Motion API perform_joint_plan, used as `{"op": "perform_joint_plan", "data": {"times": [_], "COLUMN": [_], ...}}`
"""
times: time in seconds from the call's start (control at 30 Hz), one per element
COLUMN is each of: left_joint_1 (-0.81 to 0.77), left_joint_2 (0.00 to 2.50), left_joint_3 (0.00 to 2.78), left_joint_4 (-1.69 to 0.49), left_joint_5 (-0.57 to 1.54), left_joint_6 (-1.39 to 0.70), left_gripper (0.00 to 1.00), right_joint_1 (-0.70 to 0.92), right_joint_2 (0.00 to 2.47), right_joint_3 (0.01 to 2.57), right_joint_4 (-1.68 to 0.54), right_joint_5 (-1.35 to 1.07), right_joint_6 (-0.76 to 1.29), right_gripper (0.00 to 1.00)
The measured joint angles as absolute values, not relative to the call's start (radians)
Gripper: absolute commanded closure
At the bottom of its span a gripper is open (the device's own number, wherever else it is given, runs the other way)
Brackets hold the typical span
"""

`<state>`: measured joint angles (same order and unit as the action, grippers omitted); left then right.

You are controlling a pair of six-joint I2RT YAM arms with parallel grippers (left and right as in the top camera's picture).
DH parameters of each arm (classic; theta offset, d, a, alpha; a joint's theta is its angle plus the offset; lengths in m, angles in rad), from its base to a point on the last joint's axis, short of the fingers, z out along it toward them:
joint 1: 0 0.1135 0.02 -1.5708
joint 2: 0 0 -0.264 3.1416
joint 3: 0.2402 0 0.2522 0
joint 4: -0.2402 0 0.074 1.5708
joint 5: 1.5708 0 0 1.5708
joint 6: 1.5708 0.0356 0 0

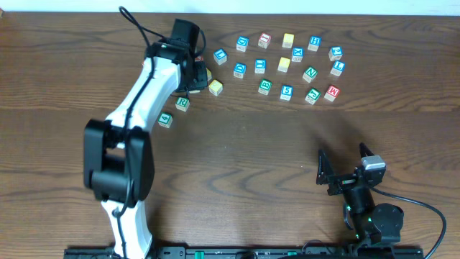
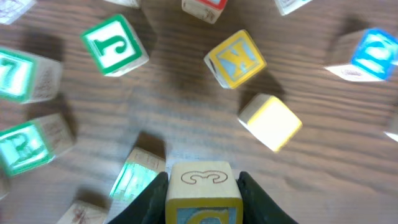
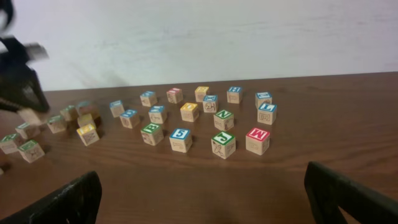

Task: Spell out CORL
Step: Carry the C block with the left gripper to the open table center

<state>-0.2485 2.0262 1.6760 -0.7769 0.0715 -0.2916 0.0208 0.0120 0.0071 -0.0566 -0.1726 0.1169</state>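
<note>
My left gripper [image 2: 203, 196] is shut on a yellow-edged wooden block [image 2: 203, 193] with a blue face, held above the table at the back left [image 1: 192, 75]. Below it lie a green R block [image 2: 28, 146], a green J block [image 2: 114, 45], a yellow N block [image 2: 236, 58] and a plain yellow block [image 2: 271, 122]. The green R block also shows in the overhead view [image 1: 182, 103]. My right gripper [image 1: 343, 167] is open and empty near the front right; its fingers frame the right wrist view [image 3: 205, 193].
Several letter blocks in rows lie at the back centre and right, among them a red M block [image 1: 332, 92], a blue 5 block [image 1: 286, 91] and a green block [image 1: 166, 119] at the left. The wall stands behind the table.
</note>
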Motion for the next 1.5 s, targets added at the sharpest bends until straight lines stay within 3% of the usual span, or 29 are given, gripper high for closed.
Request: {"op": "perform_joint_plan", "data": {"times": [0.5,1.0,1.5], "left_joint_1": [-0.445,-0.516,-0.516], "left_joint_2": [1.956,1.956,1.956], "left_joint_3": [1.649,1.386,1.365], "left_joint_4": [-1.024,-0.702,-0.609], "left_joint_5": [0.072,0.072,0.022], "left_joint_6": [-0.322,-0.432,-0.445], "left_gripper": [0.69,0.69,0.69], "right_joint_1": [0.021,0.021,0.020], "right_joint_2": [0.012,0.012,0.012], "right_joint_3": [0.007,0.007,0.007], "right_joint_4": [-0.057,-0.057,-0.057], "right_joint_5": [-0.173,-0.173,-0.173], "right_joint_6": [0.117,0.117,0.117], "right_gripper": [0.01,0.01,0.01]}}
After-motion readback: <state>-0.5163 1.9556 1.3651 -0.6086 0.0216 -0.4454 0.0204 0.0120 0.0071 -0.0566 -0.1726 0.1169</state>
